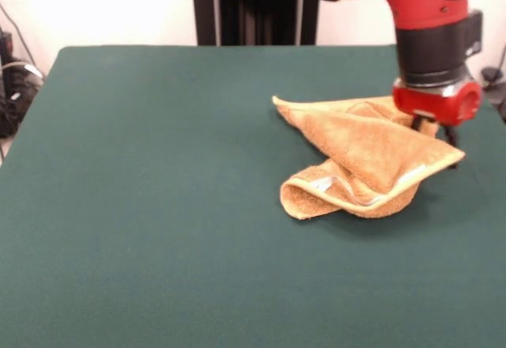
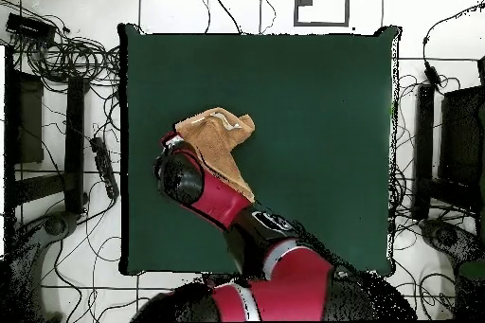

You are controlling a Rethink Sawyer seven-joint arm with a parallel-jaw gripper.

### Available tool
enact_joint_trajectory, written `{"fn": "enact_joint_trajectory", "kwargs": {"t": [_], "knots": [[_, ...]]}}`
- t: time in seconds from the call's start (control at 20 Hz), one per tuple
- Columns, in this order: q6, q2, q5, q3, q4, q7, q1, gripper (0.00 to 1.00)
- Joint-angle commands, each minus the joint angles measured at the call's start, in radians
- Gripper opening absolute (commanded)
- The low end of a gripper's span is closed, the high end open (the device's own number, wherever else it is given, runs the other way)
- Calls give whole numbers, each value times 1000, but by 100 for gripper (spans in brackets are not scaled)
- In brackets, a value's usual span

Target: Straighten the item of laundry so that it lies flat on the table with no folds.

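Right at the far right of your front view, the gripper (image 1: 437, 129) hangs low under the red wrist collar, at the towel's (image 1: 365, 158) right-hand end. Only dark finger stubs show below the collar, partly behind raised cloth, so you cannot tell whether they are apart, together, or pinching the fabric. From overhead the arm (image 2: 227, 207) covers the gripper entirely, so that view gives you nothing more on this.

The towel is orange-tan terry and sits crumpled on the counter (image 1: 158, 206), right of centre in the front view. It is folded over itself: 1 flap points toward the far left, another corner sticks out to the right just below the gripper, and a rolled fold at the near edge shows a pale border band (image 1: 348, 192).

From overhead, you see the towel (image 2: 218, 139) left of the counter's (image 2: 313, 120) middle, with the arm's black and red wrist lying over its lower-left part. The green cloth top around it is far larger than the towel.
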Motion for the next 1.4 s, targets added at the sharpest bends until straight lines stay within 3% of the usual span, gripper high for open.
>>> {"fn": "enact_joint_trajectory", "kwargs": {"t": [0.05, 0.4, 0.7, 0.95, 1.1, 1.4], "knots": [[69, -6, 170, -247, -117, 66, 96, 100], [78, 13, 146, -308, -154, 79, 108, 100], [68, 13, 84, -280, -158, 120, 82, 100], [100, -50, 56, -284, -113, 127, 92, 100], [165, -135, 33, -314, -63, 106, 93, 100], [332, -261, -26, -438, -28, 57, 109, 100]]}}
